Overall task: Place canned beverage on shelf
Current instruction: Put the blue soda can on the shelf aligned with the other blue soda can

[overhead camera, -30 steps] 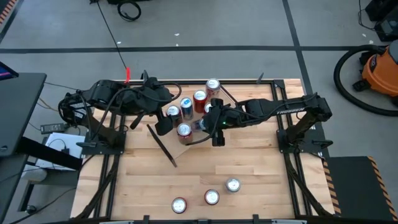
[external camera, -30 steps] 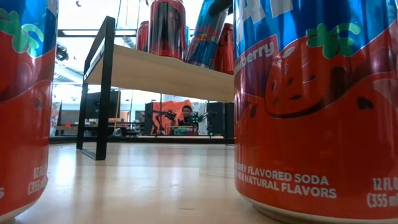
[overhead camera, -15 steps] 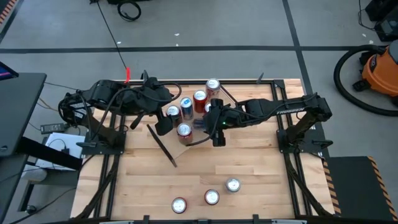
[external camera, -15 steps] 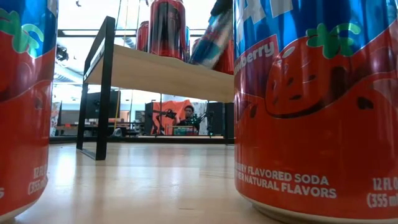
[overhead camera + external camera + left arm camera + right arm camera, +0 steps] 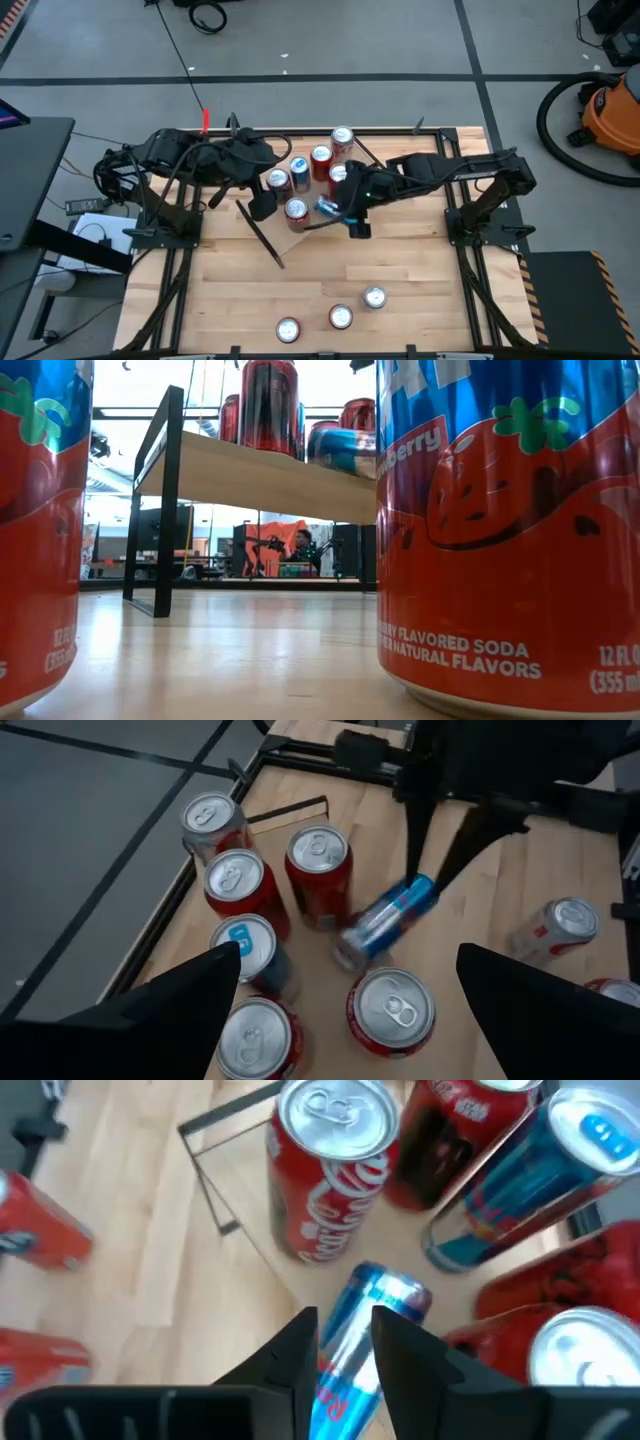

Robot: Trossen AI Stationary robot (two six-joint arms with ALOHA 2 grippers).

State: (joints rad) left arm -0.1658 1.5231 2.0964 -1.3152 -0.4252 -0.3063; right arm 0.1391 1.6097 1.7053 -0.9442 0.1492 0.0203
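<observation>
Item: slim blue-and-silver beverage can [image 5: 328,208], lying on its side on the light-wood shelf [image 5: 300,238] (upright cans at 12 o'clock). Right gripper [image 5: 345,212] fingers are over it, closing. Left gripper [image 5: 262,203] fingers spread, empty.

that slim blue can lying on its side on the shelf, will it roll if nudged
Probably. The slim blue-and-silver can lies on its side on the light-wood shelf, so its smooth round wall would likely roll. The upright red cans nearby might stop it. The right gripper is over it, fingers closing; the metal may slip.
</observation>
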